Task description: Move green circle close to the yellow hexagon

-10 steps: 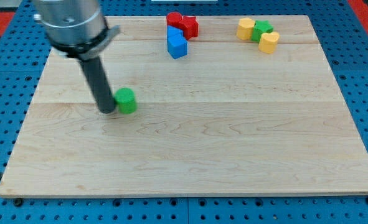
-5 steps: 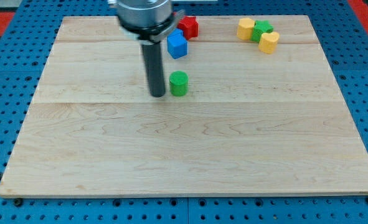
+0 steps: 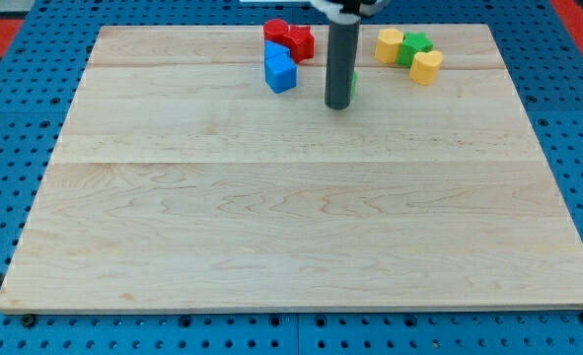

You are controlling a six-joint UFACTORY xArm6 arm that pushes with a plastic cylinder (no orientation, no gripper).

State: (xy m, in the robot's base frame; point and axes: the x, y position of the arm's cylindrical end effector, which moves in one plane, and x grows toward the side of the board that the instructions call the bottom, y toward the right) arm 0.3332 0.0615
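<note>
My tip (image 3: 338,105) rests on the board in the upper middle of the view. The green circle (image 3: 355,85) is almost wholly hidden behind the rod; only a thin green sliver shows at the rod's right edge, touching or nearly touching it. Two yellow blocks lie at the upper right: one (image 3: 390,44) looks six-sided, the other (image 3: 426,66) is lower and further right. I cannot tell their shapes for sure. The sliver of green lies a short way left of and below the nearer yellow block.
A second green block (image 3: 415,46) sits between the two yellow blocks. Left of the rod are two red blocks (image 3: 291,37) and blue blocks (image 3: 280,71), close together. The wooden board (image 3: 291,227) lies on a blue pegboard.
The rod has swept from the left of the board up and to the right, pushing the green circle ahead of it toward the yellow blocks. The other blocks have not moved.
</note>
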